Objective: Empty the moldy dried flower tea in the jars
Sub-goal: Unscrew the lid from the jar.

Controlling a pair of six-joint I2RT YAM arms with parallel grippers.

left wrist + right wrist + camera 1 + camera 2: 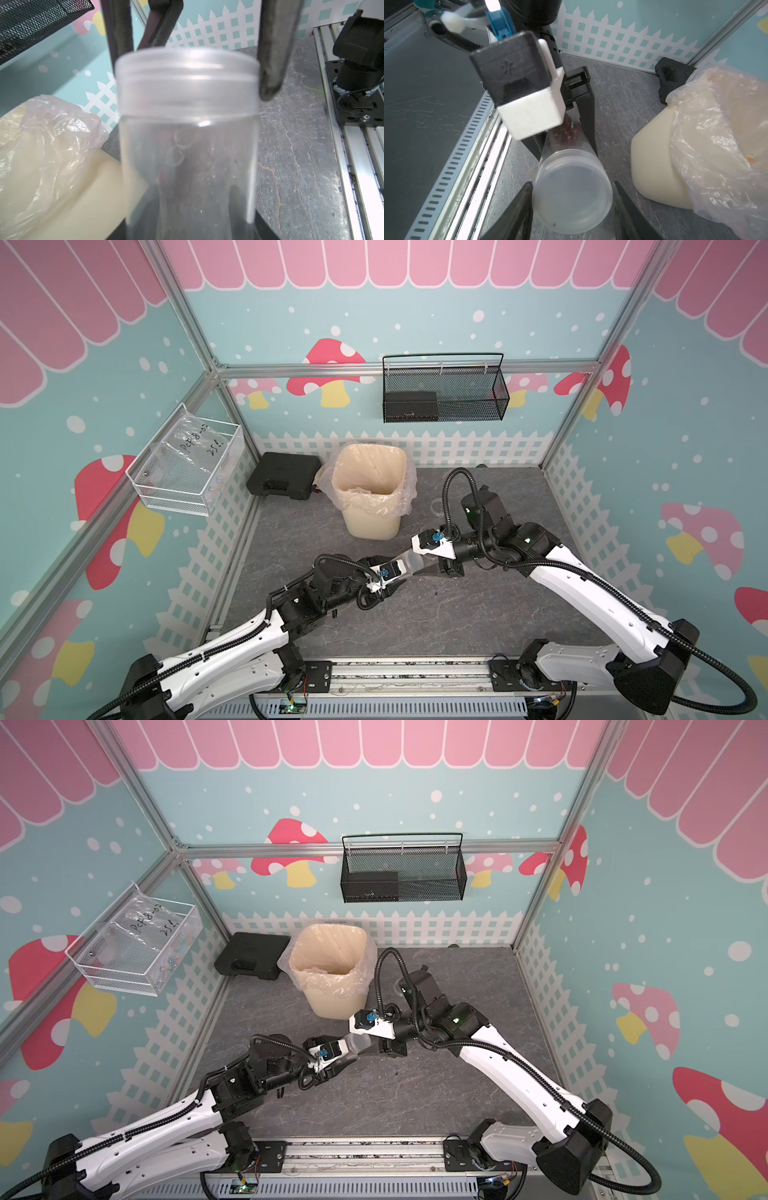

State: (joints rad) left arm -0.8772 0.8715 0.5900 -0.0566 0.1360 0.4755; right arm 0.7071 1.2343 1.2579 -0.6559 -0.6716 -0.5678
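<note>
The left tool (pixel 402 572) pinches the clear jar (pixel 187 166) by its body, holding it on its side above the desk (pixel 415 614), near the cream waste bin (pixel 370 522). The right tool (pixel 572 184) clamps the jar's lid (pixel 187 83). Reddish dried flower tea (pixel 565 133) sits inside, at the left tool's end.

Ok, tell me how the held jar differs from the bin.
The jar is clear and small; the bin is cream and far bigger. The jar lies tilted in the left gripper; the bin stands upright on the table. The jar has its lid on; the bin is open and bag-lined. Both look plastic.
</note>
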